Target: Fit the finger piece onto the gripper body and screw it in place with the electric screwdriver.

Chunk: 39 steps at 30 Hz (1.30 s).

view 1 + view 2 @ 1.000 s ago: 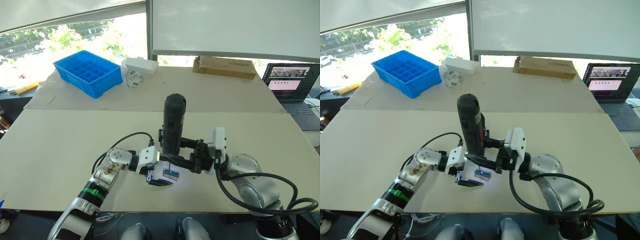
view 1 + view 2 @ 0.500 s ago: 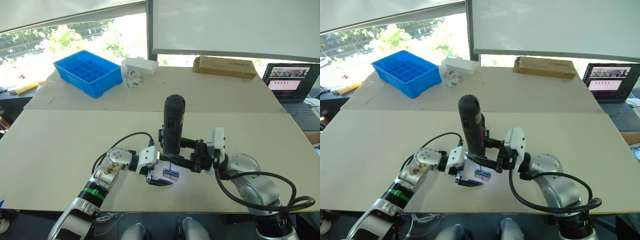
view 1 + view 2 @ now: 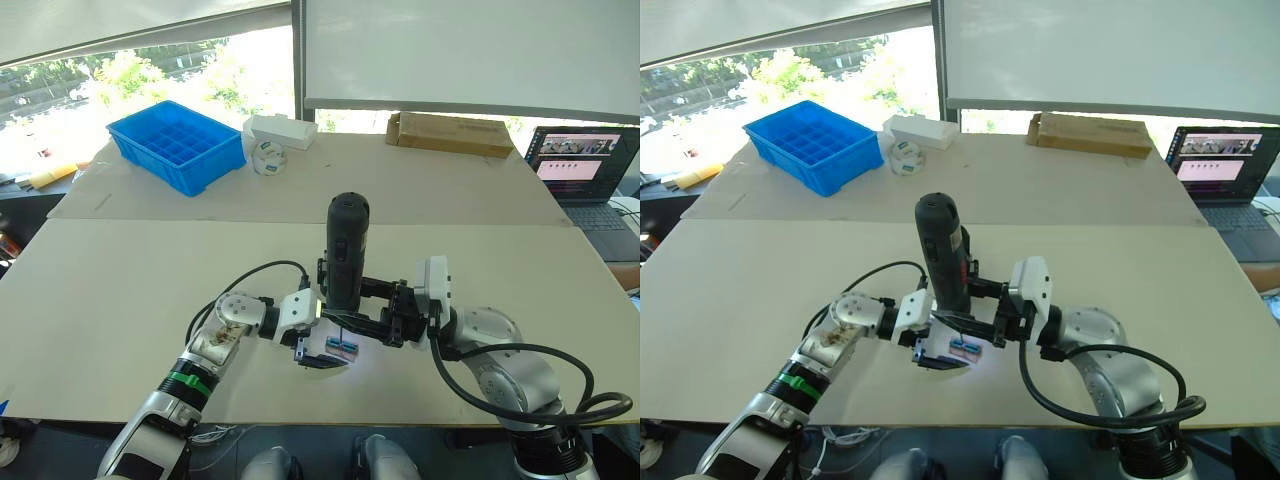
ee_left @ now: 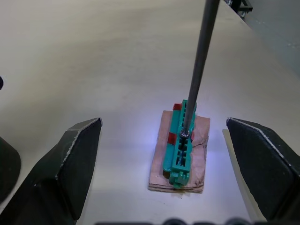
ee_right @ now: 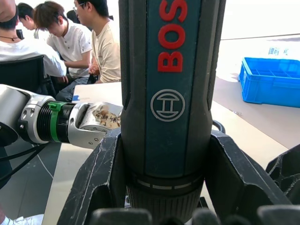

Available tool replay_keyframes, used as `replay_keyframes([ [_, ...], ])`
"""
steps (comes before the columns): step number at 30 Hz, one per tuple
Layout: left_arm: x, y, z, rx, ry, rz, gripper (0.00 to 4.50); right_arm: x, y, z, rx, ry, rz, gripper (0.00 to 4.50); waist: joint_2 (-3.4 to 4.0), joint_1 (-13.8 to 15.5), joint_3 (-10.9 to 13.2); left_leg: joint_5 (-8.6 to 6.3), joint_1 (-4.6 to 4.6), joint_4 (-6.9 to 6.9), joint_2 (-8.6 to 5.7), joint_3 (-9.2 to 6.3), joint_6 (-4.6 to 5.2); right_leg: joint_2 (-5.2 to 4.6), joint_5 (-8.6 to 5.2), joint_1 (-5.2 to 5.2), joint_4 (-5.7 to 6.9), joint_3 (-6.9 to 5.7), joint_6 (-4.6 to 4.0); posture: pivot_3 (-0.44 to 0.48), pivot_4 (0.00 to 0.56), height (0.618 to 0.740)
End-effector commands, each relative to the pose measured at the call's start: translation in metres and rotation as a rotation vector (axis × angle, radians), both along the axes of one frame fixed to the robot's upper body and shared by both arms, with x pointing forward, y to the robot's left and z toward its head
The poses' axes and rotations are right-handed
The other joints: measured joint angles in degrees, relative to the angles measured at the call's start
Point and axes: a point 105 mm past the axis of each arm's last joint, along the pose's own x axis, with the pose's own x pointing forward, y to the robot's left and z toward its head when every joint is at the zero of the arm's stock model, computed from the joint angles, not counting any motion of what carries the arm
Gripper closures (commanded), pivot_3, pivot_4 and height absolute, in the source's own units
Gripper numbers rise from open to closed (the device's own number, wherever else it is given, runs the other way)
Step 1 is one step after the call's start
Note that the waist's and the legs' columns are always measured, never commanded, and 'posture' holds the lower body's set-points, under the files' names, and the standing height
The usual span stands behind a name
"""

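Note:
The electric screwdriver (image 3: 343,250) stands upright over the near middle of the table, and my right gripper (image 3: 347,303) is shut on its lower body (image 5: 171,93). Its thin metal bit (image 4: 199,61) points down onto a small green block (image 4: 182,143) lying on a brownish pad (image 4: 161,176). My left gripper (image 4: 162,122) is open low over the table, one black finger (image 4: 70,164) on each side of the block and clear of it. The finger piece and the gripper body are in view.
At the table's far side sit a blue compartment bin (image 3: 178,145), a white box (image 3: 283,130), a tape roll (image 3: 266,157) and a flat cardboard box (image 3: 450,133). A laptop (image 3: 585,170) is at the far right. Seated people (image 5: 61,42) show behind the arms.
My left gripper has edged slightly closer to the green block. The screwdriver and right arm have stayed almost still.

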Motion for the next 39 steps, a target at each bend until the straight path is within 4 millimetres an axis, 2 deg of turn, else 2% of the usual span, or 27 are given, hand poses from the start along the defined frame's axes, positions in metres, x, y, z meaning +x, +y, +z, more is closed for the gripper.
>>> replay_keyframes([
  [1,0.0008,-0.0042,0.0073,-0.021,-0.034,-0.016,0.0,-0.0064,0.0011,0.0141,0.028,-0.075,0.023,2.58,0.0,0.0,0.0,0.0,0.0,0.0,0.0,0.0,0.0,0.0,0.0,0.0,0.0,0.0,0.0,0.0,0.15,0.738],
  [39,-0.0017,-0.0055,0.0027,-0.005,-0.037,-0.035,0.0,-0.0145,0.0044,0.0167,0.033,-0.107,0.069,2.58,0.0,0.0,0.0,0.0,0.0,0.02,0.0,0.0,0.0,0.0,0.0,0.0,0.01,0.0,0.0,0.0,0.15,0.738],
])
